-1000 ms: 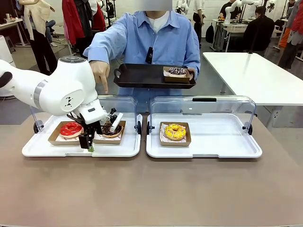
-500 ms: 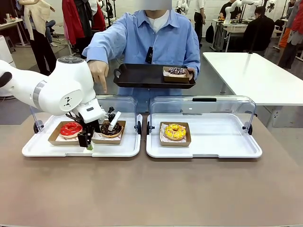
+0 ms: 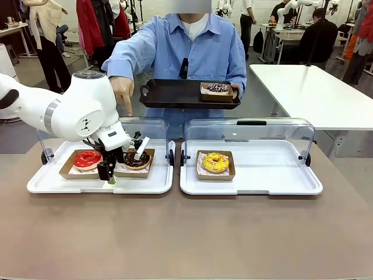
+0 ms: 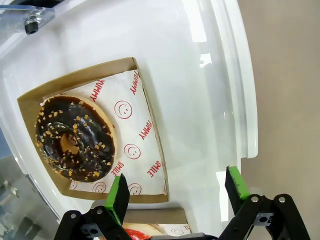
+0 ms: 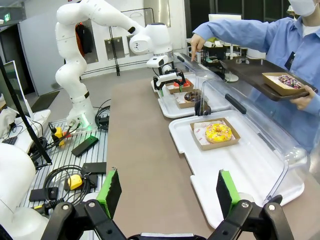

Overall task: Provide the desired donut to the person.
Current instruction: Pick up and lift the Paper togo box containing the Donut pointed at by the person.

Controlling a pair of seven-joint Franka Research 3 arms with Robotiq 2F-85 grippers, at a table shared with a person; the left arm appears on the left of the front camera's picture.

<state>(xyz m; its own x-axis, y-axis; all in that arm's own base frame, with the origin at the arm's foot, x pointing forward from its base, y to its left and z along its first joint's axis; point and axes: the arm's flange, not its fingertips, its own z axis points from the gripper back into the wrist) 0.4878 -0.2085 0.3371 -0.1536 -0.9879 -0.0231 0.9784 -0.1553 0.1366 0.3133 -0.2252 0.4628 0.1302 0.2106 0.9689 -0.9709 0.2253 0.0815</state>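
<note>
Left fingers (image 4: 118, 196): spread apart, empty, poised over the left white display tray (image 4: 200, 125). One pad is at the edge of the cardboard boat (image 4: 150, 165) carrying the nut-topped chocolate donut (image 4: 75, 137). A red-glazed donut (image 3: 87, 158) lies just beside it. Right fingers (image 5: 111, 192): spread apart, empty, above the tabletop (image 5: 145, 150). The person (image 3: 192, 52) points one hand (image 3: 123, 90) downward and holds a black tray (image 3: 175, 93).

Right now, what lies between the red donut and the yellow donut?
In the front view: the open left gripper, then the chocolate donut in its cardboard box.
</note>
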